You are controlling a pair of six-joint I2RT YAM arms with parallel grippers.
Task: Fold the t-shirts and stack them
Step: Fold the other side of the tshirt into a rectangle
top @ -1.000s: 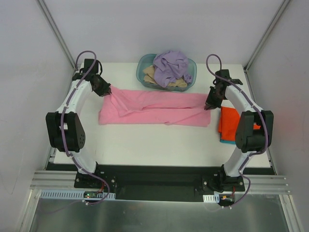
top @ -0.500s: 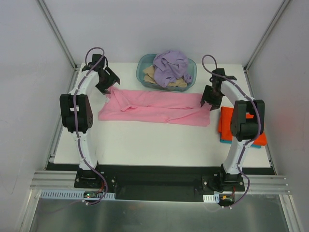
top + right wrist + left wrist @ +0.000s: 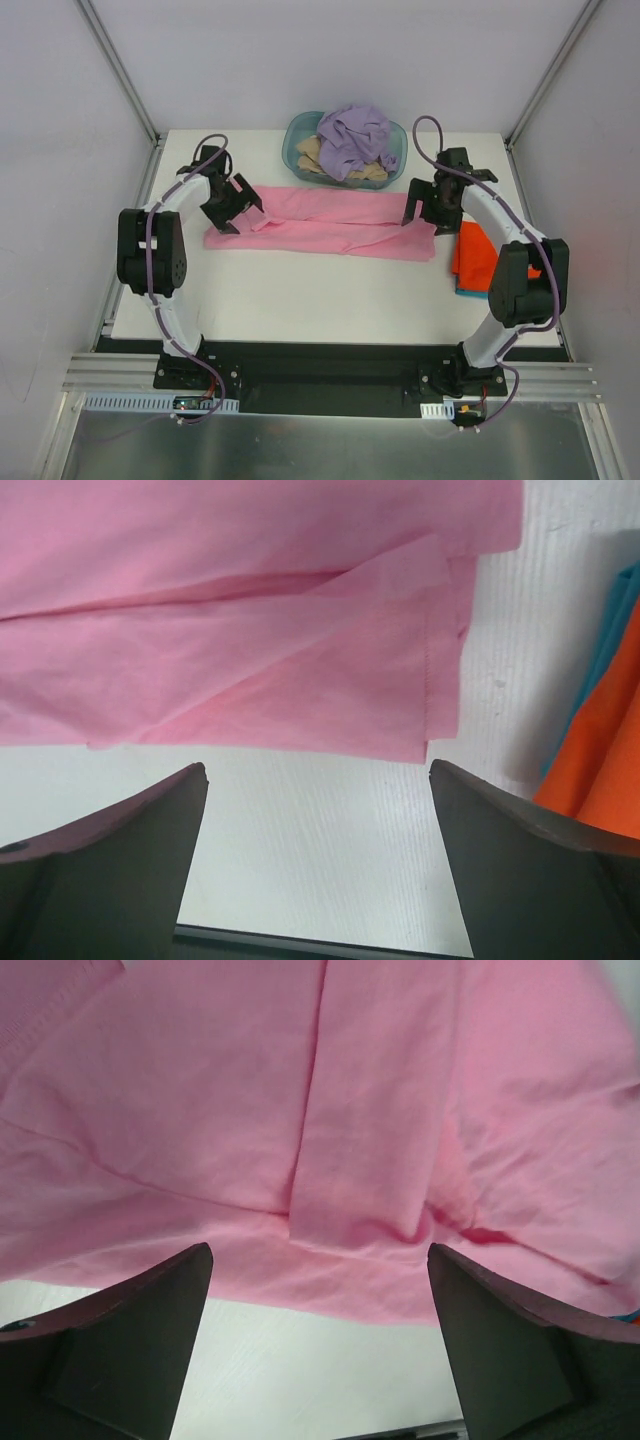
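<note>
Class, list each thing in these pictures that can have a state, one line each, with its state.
pink t-shirt, folded into a long strip, flat on the table
orange-red t-shirt, folded, top of the side stack
teal t-shirt, under it, only an edge showing
lavender t-shirt, crumpled, uppermost in the basket
tan t-shirt, crumpled, beneath the lavender one
left fingers, open, holding nothing
right fingers, open, holding nothing

A teal translucent oval basket stands at the far edge of the white table, beyond and between the left fingers and the right fingers. Nearer than both pairs, a silver metal rail runs along the table's near edge.
</note>
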